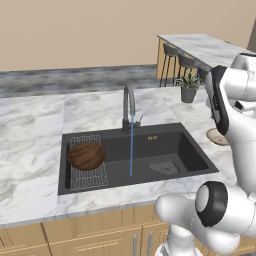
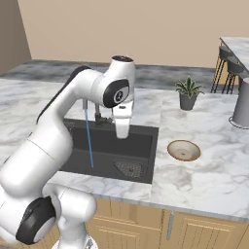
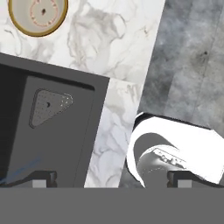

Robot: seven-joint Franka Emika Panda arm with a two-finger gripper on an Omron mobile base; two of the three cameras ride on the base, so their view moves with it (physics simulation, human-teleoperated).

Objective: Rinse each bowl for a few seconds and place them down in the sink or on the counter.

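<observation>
1. The gripper [image 3: 111, 178] hangs with its jaws spread wide and nothing between them; its two dark finger tips [image 3: 43, 177] rise at the bottom of the hand view, one over the sink's right end, the other over the robot's own body. In the right base view the hand sits in the middle of the frame, pointing down over the basin.

2. Under the hand lies the black sink [image 1: 192, 150], with the mesh strainer [image 3: 48, 105] at left centre of the hand view. A thin blue stream [image 1: 131, 145] falls from the arched tap [image 1: 129, 102] in the middle of the left base view, so the water is on.

3. The wooden bowl [image 1: 86, 155] rests on the wire rack [image 1: 87, 175] at the left end of the basin, apparently mouth up, though its rim is hard to read. Being round, it has no long axis; its axis of symmetry stands vertical.

4. The tan bowl [image 2: 183, 150] sits mouth up on the counter [image 2: 204, 175], right of centre in the right base view and at the upper left of the hand view, well apart from the gripper.

5. Judged from this layout, the step in hand is fetching the tan bowl. That calls for travelling right, descending onto one rim with a finger inside and one outside, then carrying it under the stream.
</observation>
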